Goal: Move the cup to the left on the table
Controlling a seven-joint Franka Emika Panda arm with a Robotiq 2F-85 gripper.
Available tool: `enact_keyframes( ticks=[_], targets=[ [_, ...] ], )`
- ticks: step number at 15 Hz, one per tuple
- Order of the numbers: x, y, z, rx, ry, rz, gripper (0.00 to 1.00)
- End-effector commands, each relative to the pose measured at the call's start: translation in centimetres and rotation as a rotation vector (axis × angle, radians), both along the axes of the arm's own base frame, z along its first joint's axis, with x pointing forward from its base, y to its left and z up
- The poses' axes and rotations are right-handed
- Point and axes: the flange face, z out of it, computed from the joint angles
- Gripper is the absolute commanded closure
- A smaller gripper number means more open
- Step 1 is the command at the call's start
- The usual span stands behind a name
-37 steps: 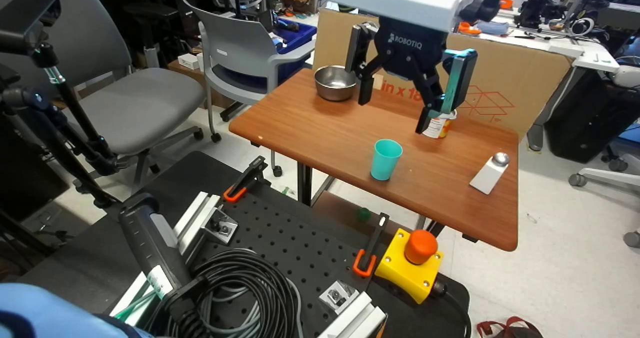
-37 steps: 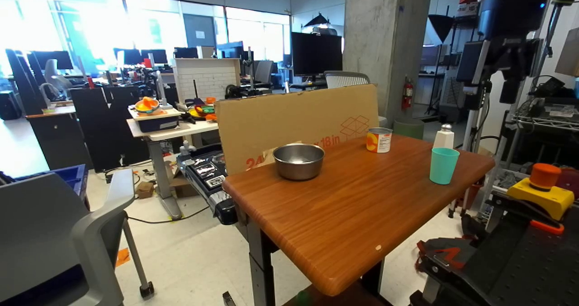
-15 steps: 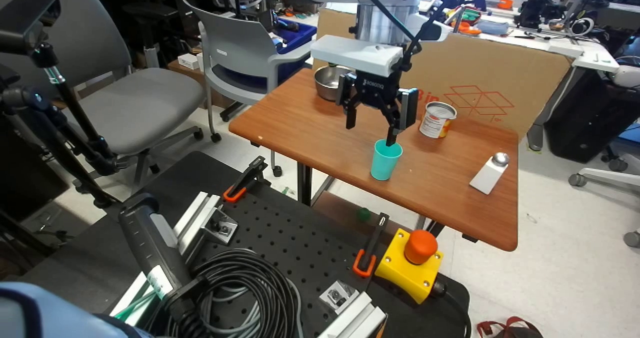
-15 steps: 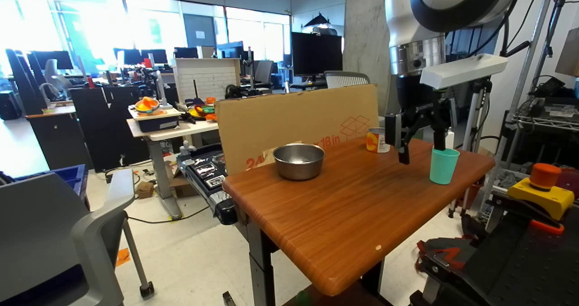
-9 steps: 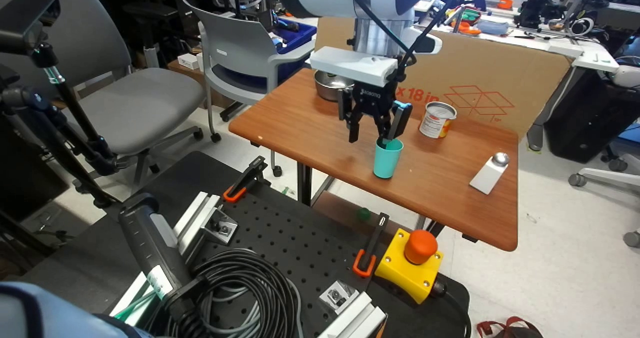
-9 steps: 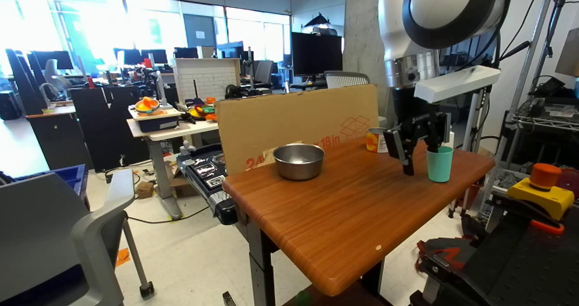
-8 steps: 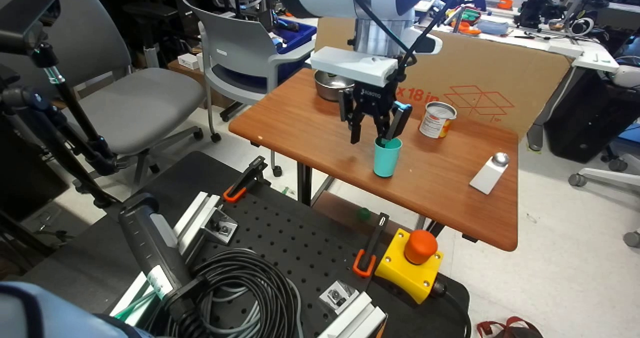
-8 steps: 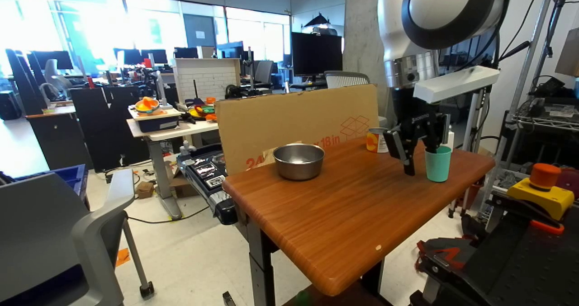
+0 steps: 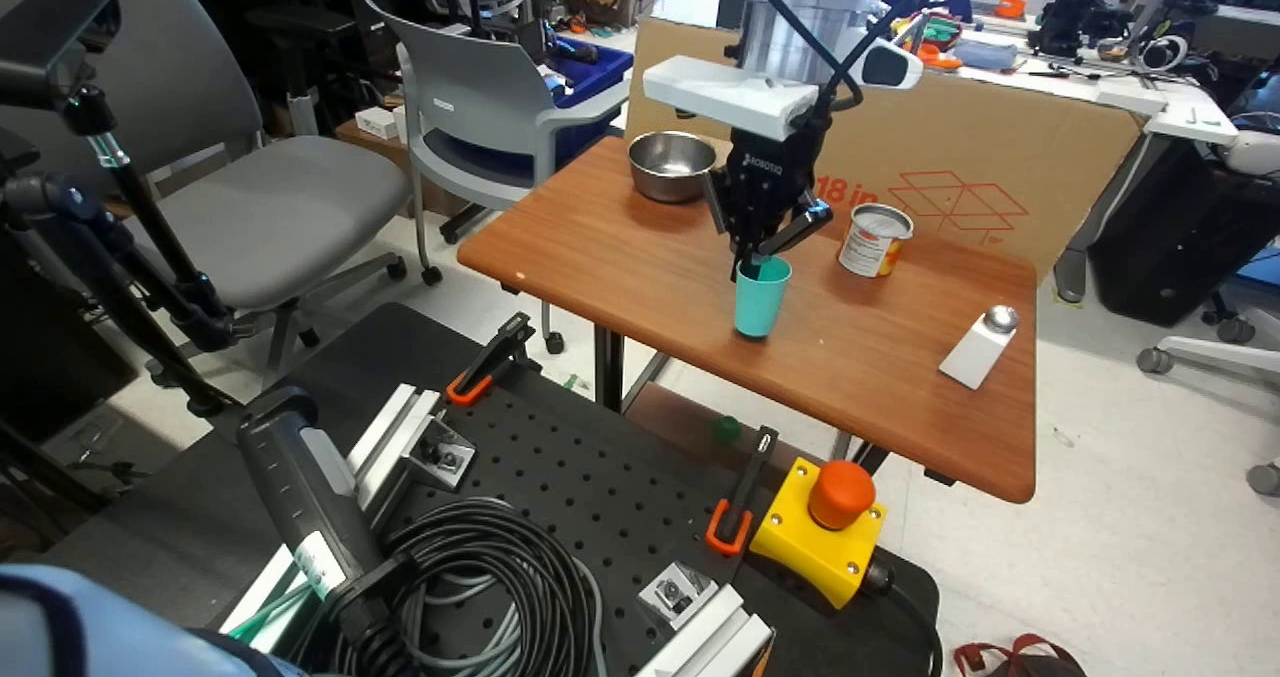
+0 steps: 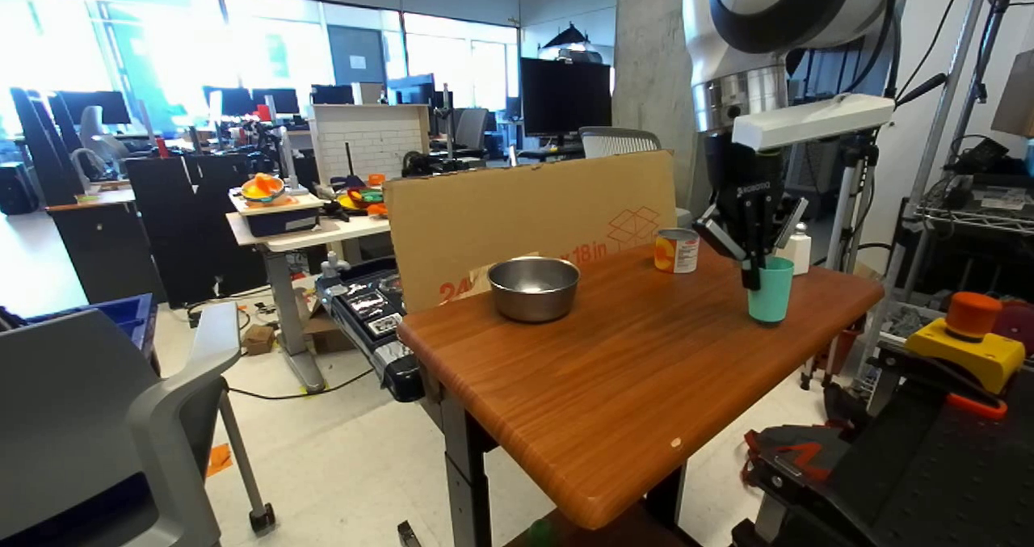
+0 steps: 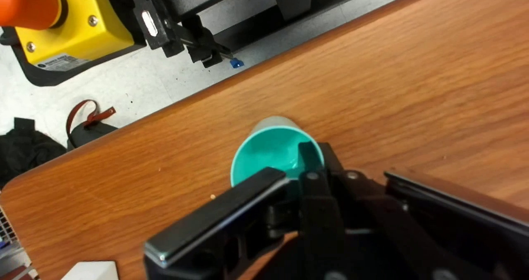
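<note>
The teal cup stands upright near the front long edge of the reddish-brown table. My gripper is above it, shut on the cup's wall. In the wrist view one fingertip reaches inside the cup while the other lies against the outside, the rim pinched by the gripper. The same grip on the cup shows in an exterior view, at the wall facing the bowl. A dark shadow lies under the cup's base; whether it is clear of the tabletop I cannot tell.
A metal bowl sits at the table's far corner. An open labelled can stands near the cardboard sheet along the back edge. Beside the short edge is a white shaker. A yellow stop-button box is in front of the table.
The arm came down over the cup, one finger entering it, and the jaws closed on its wall. Since then, the cup and gripper have shifted slightly toward the bowl side, with the gripper rising.
</note>
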Motion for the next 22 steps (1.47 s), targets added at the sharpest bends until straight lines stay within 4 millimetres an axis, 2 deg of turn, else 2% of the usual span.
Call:
enact_keyframes(
  ticks=[1,4,7,12,14,17,22],
  targets=[
    [-0.7,0.5,3.4,0.032,-0.008,-0.01,0.99],
    [-1.4,3.4,5.6,0.029,-0.064,0.052,0.99],
    [-1.6,7.5,6.8,0.02,-0.114,0.125,0.99],
    [-1.1,14.4,6.7,0.027,-0.162,0.229,0.99],
    [-0.7,16.4,6.1,0.033,-0.167,0.27,0.99],
    [-0.2,17.9,4.6,0.04,-0.144,0.341,0.99],
    [1.3,18.6,1.5,0.024,-0.095,0.434,0.99]
  ],
)
